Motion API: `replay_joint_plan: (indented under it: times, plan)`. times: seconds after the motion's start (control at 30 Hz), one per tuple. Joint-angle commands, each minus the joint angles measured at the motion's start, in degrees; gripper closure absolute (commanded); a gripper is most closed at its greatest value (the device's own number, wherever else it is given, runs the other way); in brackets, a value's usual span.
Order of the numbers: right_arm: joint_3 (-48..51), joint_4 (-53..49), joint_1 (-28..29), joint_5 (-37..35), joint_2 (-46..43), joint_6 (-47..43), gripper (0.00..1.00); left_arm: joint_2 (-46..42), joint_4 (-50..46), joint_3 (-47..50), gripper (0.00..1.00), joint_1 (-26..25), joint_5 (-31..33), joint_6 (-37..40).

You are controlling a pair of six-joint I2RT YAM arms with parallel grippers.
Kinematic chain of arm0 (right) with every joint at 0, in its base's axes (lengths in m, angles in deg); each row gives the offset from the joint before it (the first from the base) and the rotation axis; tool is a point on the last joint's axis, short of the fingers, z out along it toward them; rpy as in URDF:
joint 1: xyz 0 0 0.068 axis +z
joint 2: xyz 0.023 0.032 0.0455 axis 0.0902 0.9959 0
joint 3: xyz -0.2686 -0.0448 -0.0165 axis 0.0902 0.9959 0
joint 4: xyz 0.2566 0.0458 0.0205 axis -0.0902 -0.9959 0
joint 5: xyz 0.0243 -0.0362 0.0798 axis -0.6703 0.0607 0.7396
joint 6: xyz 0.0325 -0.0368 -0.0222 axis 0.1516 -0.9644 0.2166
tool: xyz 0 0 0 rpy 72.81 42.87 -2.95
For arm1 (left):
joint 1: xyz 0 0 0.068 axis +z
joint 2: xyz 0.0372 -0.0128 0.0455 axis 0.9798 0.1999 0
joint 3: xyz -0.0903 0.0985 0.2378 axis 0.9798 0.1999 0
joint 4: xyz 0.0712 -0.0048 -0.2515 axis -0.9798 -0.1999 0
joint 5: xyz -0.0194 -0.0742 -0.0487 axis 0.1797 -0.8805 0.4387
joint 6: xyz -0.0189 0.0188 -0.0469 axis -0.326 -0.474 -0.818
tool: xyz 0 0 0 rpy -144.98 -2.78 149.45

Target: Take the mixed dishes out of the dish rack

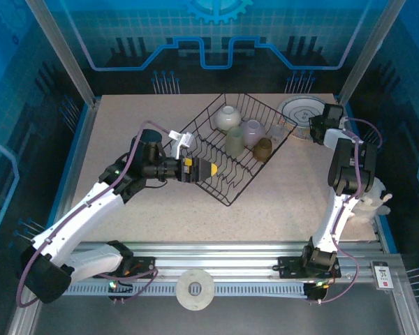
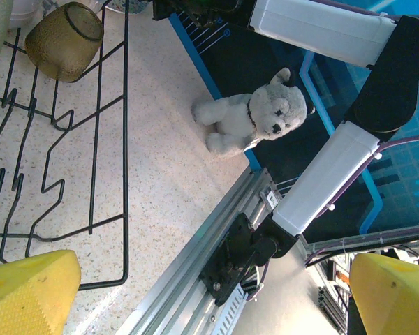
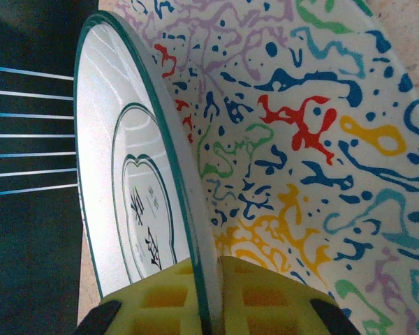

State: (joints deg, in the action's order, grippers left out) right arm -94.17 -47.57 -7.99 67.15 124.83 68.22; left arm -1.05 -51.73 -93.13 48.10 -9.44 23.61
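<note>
Right claw [image 3: 208, 307] clamps the green-rimmed plate [image 3: 119, 174] by its edge, squiggle plate [image 3: 300, 139] alongside; left claw [image 1: 210, 167] (jaws wide apart, empty) hovers over the dish rack [image 1: 228, 202].

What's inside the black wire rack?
A cream bowl, a pale cup, a greenish translucent cup, a brown cup and a small clear cup. The left end effector hides part of the rack floor.

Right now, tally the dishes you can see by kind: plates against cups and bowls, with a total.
Plates, beside the dish rack: 2 (green-rimmed white plate, squiggle-patterned plate)
Cups and bowls, in the dish rack: 5 (cream bowl, pale lilac one, translucent yellowish cup, brown cup, small clear cup)
Total: 7
</note>
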Motion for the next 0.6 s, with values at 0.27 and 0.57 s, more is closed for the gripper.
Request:
replay_joint_plan:
  times: [0.27,0.57]
  plan:
    - [-2.8,-2.4,-0.6,1.3,0.6,-0.9,0.49,-1.0,3.3,1.8,0.01,-0.2,-4.7,-1.1]
    - [-2.8,-5.7,-0.5,3.0,-1.5,-2.7,0.18,-2.0,2.0,2.3,0.01,-0.2,-1.7,-2.2]
